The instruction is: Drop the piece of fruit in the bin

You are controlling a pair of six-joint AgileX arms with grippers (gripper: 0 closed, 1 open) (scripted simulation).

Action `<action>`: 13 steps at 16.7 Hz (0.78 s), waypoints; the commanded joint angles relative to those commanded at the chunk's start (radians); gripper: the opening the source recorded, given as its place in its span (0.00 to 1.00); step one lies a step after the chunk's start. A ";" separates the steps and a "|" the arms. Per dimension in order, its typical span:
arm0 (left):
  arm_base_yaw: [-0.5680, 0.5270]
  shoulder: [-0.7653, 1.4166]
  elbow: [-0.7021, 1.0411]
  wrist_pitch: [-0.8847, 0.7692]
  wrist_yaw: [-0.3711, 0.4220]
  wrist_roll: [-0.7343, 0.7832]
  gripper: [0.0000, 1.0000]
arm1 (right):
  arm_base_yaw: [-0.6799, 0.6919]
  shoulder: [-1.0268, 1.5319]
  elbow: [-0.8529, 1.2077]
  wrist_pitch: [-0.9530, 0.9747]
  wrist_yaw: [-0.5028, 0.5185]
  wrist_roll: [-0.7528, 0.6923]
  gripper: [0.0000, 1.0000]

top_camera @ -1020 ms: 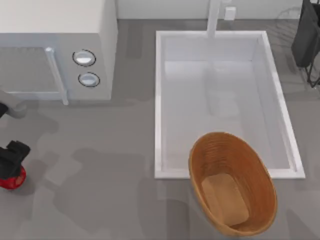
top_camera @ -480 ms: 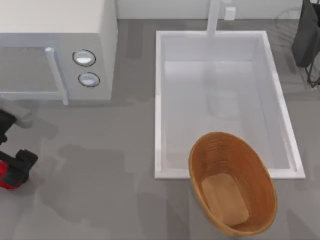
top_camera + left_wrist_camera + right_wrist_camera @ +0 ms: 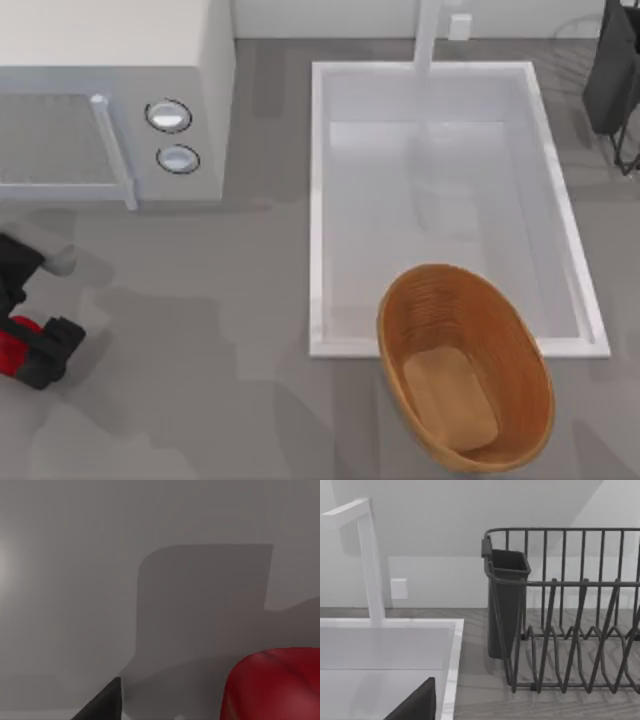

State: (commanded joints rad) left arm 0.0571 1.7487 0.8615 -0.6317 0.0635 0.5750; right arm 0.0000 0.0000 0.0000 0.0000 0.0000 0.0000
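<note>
The piece of fruit [image 3: 12, 336] sits at the table's [image 3: 200, 400] far left edge, beside the left gripper's [image 3: 25, 345] open fingers. Microwave [image 3: 110, 100] behind; sink [image 3: 315, 200] and bin [image 3: 465, 370] well apart rightward.

Left claw [image 3: 25, 345] low at table's left edge; fingers open.

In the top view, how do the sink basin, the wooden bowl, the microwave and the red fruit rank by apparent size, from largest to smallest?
1. Sink basin.
2. Microwave, cut off by the frame edge, so its full extent is unsure.
3. Wooden bowl.
4. Red fruit, partly covered by the left tool, clearly the smallest.
</note>
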 joint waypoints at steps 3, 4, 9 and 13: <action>0.000 0.000 0.000 0.000 0.000 0.000 0.77 | 0.000 0.000 0.000 0.000 0.000 0.000 1.00; 0.000 0.000 0.000 0.000 0.000 0.000 0.70 | 0.000 0.000 0.000 0.000 0.000 0.000 1.00; 0.000 0.000 0.000 0.000 0.000 0.000 0.32 | 0.000 0.000 0.000 0.000 0.000 0.000 1.00; 0.000 0.000 0.000 0.000 0.000 0.000 0.02 | 0.000 0.000 0.000 0.000 0.000 0.000 1.00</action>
State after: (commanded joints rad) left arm 0.0571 1.7487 0.8615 -0.6317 0.0635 0.5750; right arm 0.0000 0.0000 0.0000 0.0000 0.0000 0.0000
